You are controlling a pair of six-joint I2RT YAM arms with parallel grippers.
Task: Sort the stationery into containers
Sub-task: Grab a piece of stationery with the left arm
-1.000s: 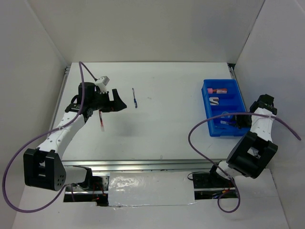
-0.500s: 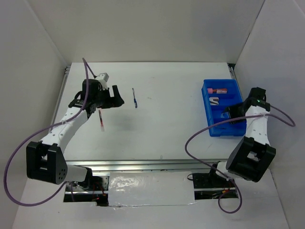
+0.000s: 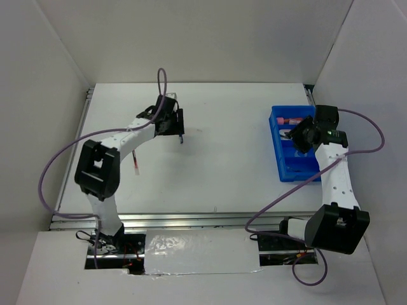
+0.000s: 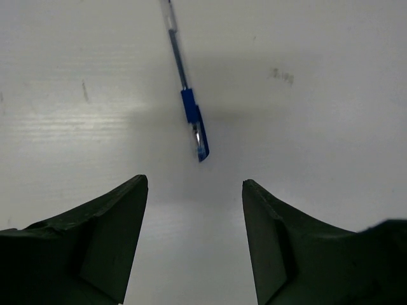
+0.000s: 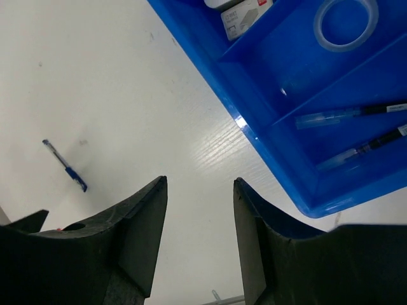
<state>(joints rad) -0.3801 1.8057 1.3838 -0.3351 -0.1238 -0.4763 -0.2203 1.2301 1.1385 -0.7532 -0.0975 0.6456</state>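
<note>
A thin dark-blue pen (image 4: 191, 111) lies on the white table just ahead of my left gripper (image 4: 194, 184), which is open and empty above it. From above, the left gripper (image 3: 176, 122) covers part of this pen (image 3: 182, 138). A thin red pen (image 3: 135, 162) lies to the left. My right gripper (image 5: 198, 184) is open and empty, hovering over the blue bin (image 5: 254, 101). The bin holds a clear tape ring (image 5: 346, 22) and two pens (image 5: 350, 115). In the top view, the right gripper (image 3: 299, 135) is above the bin (image 3: 297, 173), with a pink marker (image 3: 292, 119) at the bin's far end.
A small white box (image 5: 245, 13) sits in the bin's second compartment from the far end. White walls enclose the table on three sides. A metal rail (image 3: 191, 219) runs along the near edge. Purple cables loop off both arms.
My left arm swung right and toward the back, from beside the red pen to over the blue pen. My right arm moved from the bin's right side to over its left part.
</note>
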